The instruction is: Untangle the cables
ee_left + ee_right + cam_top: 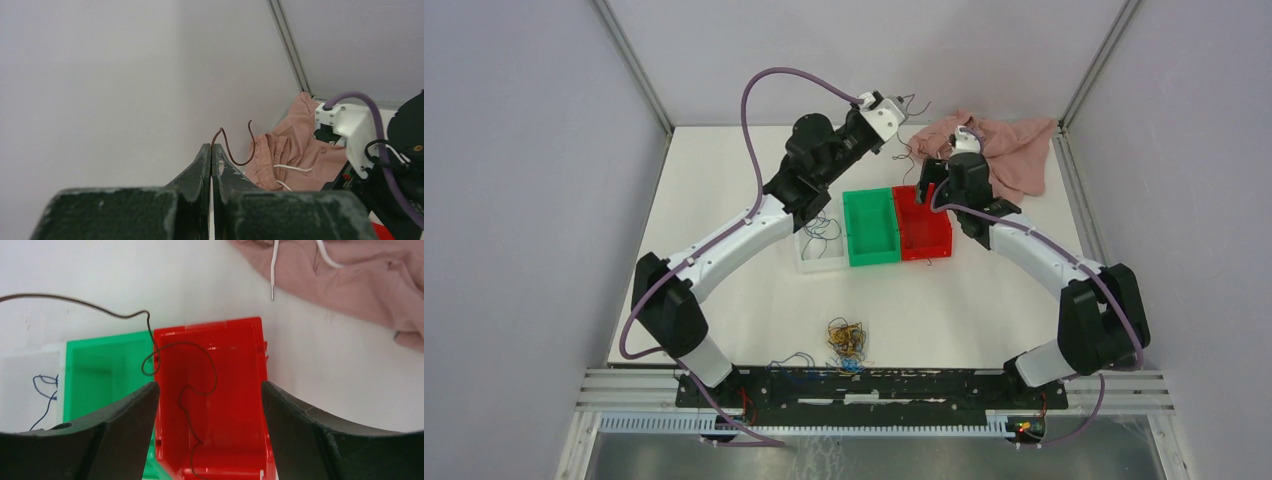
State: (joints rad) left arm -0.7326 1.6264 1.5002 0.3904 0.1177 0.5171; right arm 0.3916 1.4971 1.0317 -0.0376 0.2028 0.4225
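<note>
My left gripper [903, 101] is raised at the back wall, shut on a dark red cable [236, 160] whose free end curls up past the fingertips [205, 152]. That cable [75, 301] trails across the table, over the green bin's corner and down into the red bin [240, 405]. My right gripper [210, 390] is open and empty, hovering just above the red bin [923, 238]. A clump of yellow-orange and blue cables [846, 340] lies near the front edge. A blue cable [821, 230] lies in the white bin [807, 262].
A green bin [871, 228] stands between the white and red bins. A pink cloth [1014, 150] with a white drawstring [273, 270] lies at the back right. A loose blue wire [789, 360] lies by the front rail. Walls close in the back and sides.
</note>
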